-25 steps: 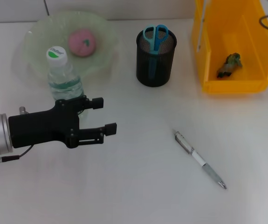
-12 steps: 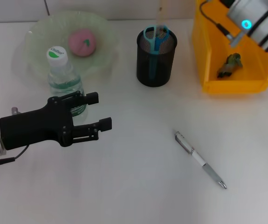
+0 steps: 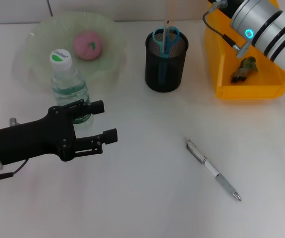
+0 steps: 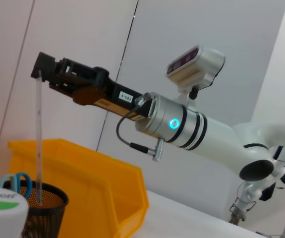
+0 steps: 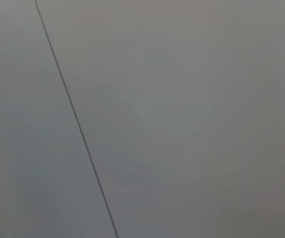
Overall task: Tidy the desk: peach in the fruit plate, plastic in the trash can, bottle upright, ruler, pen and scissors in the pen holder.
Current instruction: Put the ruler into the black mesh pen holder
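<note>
My right gripper [image 4: 41,71] is high over the black mesh pen holder [image 3: 166,62], shut on the top of a thin clear ruler [image 4: 38,144]. The ruler [image 3: 168,17] hangs upright with its lower end inside the holder, beside the blue scissors [image 3: 165,38]. A silver pen [image 3: 212,169] lies on the table at front right. The bottle [image 3: 69,83] stands upright, touching the fruit plate [image 3: 43,34], which holds the pink peach [image 3: 87,45]. My left gripper [image 3: 104,120] is open and empty, just in front of the bottle. Crumpled plastic [image 3: 245,68] lies in the yellow trash can [image 3: 221,59].
The right arm [image 3: 268,25] reaches in over the yellow trash can from the back right. A white wall with a dark seam stands behind the table. The bottle's green-and-white cap [image 4: 1,208] shows close in the left wrist view.
The right arm came into view at the back right and brought the ruler down into the pen holder. My left gripper barely moved and stayed just in front of the bottle.
</note>
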{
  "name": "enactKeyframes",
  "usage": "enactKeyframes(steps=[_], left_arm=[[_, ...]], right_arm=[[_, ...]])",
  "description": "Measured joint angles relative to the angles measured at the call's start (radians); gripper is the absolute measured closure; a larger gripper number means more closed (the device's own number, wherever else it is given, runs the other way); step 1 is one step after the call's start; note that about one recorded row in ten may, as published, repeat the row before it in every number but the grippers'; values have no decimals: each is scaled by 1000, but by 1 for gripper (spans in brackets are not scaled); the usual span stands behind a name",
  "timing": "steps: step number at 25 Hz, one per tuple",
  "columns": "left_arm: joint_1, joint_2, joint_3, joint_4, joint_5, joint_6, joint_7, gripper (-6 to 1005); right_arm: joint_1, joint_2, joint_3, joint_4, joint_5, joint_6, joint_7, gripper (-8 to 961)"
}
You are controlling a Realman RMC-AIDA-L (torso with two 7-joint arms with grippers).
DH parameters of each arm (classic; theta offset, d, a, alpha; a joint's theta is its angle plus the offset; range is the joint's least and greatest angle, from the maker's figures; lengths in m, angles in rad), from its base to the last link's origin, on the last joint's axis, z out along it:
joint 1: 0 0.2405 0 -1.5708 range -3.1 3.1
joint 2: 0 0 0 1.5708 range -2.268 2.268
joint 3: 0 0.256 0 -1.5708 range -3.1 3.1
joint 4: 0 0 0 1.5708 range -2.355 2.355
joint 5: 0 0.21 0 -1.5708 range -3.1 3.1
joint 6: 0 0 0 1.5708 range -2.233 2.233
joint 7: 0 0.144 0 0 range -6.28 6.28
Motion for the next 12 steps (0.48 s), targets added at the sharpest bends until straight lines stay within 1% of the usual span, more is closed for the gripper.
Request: enactKeyframes(steps=[7, 12], left_arm=[[1, -2, 0, 0, -1, 11, 0, 155], [1, -1, 0, 0, -1, 7, 0, 155]], right_arm=[[-4, -1, -5, 8, -2, 5, 23, 511], [-20, -1, -7, -1, -8, -20, 47, 506]])
